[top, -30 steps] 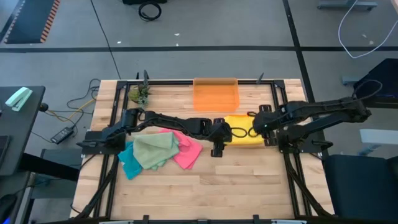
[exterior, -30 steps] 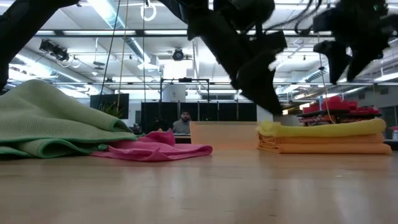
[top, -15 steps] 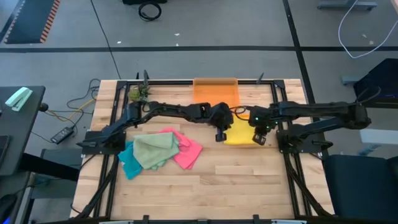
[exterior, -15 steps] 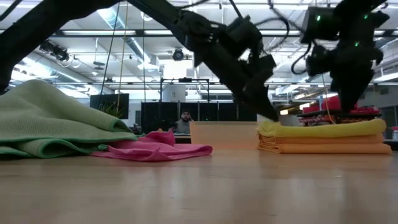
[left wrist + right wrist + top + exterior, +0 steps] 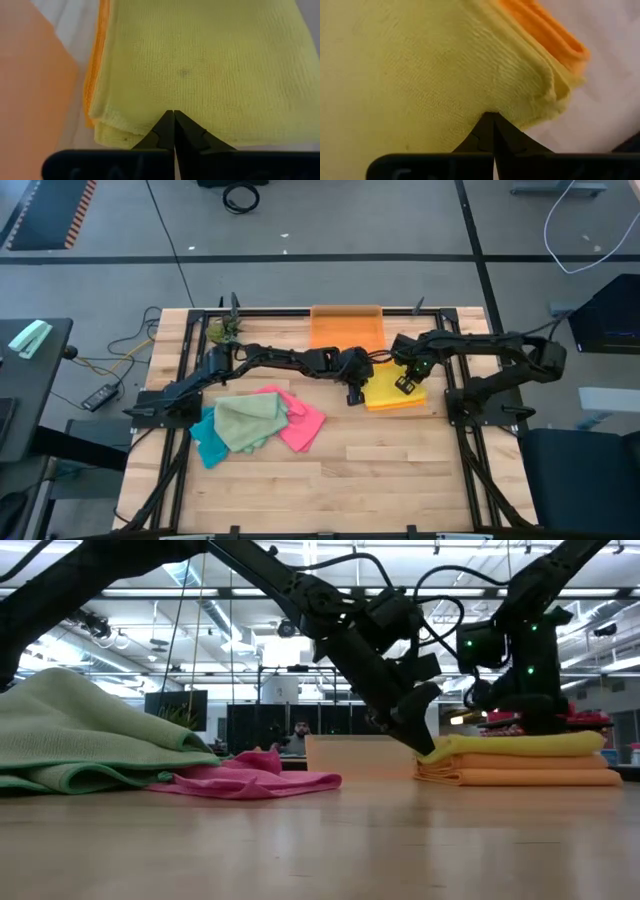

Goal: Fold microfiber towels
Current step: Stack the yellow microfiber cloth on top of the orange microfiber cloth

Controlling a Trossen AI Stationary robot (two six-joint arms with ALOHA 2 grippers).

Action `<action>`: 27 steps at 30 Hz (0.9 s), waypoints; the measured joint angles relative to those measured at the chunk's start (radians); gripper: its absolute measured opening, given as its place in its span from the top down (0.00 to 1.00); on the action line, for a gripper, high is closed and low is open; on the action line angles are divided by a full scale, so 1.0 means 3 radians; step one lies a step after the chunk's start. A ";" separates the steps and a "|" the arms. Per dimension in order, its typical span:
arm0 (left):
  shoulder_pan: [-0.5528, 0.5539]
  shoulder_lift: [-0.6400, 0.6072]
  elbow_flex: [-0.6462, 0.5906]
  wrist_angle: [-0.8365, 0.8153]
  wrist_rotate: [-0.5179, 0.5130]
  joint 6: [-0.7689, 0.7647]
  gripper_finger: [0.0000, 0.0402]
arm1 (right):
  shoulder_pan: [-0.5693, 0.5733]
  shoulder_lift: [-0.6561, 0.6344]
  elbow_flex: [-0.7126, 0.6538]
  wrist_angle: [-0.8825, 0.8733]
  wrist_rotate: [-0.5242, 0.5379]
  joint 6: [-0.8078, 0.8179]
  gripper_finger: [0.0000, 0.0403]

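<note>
I see folded yellow towel (image 5: 395, 391) stacked on orange towel (image 5: 520, 777), front of orange bin (image 5: 347, 332). Left gripper (image 5: 173, 116) fingers pinched together at its edge; right gripper (image 5: 492, 119) fingers likewise together, tips on yellow cloth. Green (image 5: 247, 420), pink (image 5: 303, 423), teal (image 5: 207, 442) towels heaped table-left.

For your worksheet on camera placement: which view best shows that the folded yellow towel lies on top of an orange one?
The low view: side-on, the yellow towel lies flat on the orange towel, both layers fully visible. Both wrist views show only an orange edge beside yellow. From above, yellow hides nearly all the orange.
</note>
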 joint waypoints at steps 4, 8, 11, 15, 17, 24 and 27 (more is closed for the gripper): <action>0.0000 -0.0007 0.0000 0.0004 -0.0024 0.0023 0.98 | -0.0016 -0.0196 0.0103 -0.0029 0.0111 -0.0009 1.00; 0.0000 -0.0008 0.0000 0.0025 -0.0024 0.0024 0.98 | -0.0014 -0.0474 0.0234 -0.0032 0.0253 -0.0024 1.00; -0.0017 -0.0008 0.0000 0.0051 -0.0075 0.0028 0.97 | 0.0009 -0.0587 0.0227 -0.0115 0.0110 0.0040 1.00; -0.0051 -0.0037 0.0000 0.0220 -0.0232 0.0139 0.99 | 0.0141 -0.0565 0.0183 -0.0107 -0.0174 0.0066 1.00; -0.0053 -0.0045 0.0003 0.0278 -0.0234 0.0137 0.98 | 0.0139 -0.0447 0.0157 -0.0060 -0.0160 0.0072 1.00; -0.0052 -0.0044 0.0002 0.0102 -0.0644 -0.0017 0.99 | 0.0009 0.0085 0.0136 0.0247 0.0171 0.0107 1.00; -0.0052 -0.0066 -0.0001 -0.0062 -0.0936 -0.0065 0.98 | -0.0052 0.0143 0.0136 0.0289 0.0447 0.0107 1.00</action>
